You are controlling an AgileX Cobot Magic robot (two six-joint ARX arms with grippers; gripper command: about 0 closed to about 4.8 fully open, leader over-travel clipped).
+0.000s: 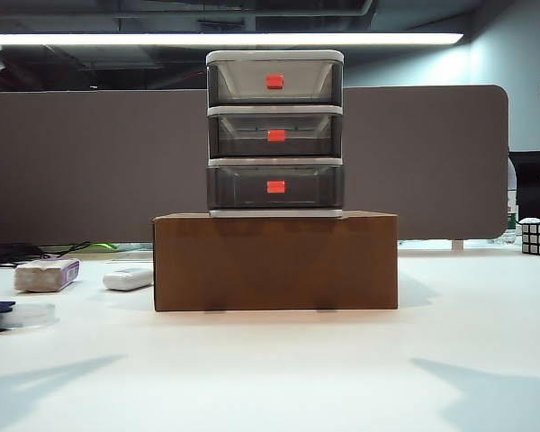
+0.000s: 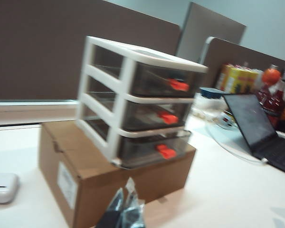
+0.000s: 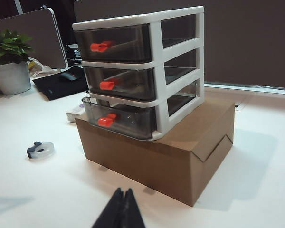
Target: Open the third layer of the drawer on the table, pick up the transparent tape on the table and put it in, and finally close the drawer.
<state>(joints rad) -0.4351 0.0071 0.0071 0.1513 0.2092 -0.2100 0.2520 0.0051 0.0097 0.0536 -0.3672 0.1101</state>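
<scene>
**A:** Progress so far? As far as I can judge, none. The top two trays of the drawer unit [image 1: 274, 132] sit pushed in, and the bottom drawer [image 1: 275, 186] with its red handle [image 1: 275, 186] sticks out a little past the frame.

**B:** And the tape?

**A:** The tape roll [image 1: 18, 315] lies on the worktop [image 1: 270, 378] well off to the left of the cardboard box [image 1: 275, 261] the unit stands on, touched by nothing. Near it are a white bar [image 1: 128, 278] and a purple-labelled block [image 1: 47, 274].

**B:** Where are the arms?

**A:** Just the tips of both show at the edges of the exterior view. The left gripper [image 2: 125, 209] appears in its own wrist view, jaws together, hanging above the worktop in front of the box. The right gripper [image 3: 122, 209] likewise, jaws pressed together, empty, facing the unit's other corner.

**B:** So everything remains?

**A:** Yes: pull out the bottom drawer, fetch the tape, drop it in, push the drawer back.
</scene>
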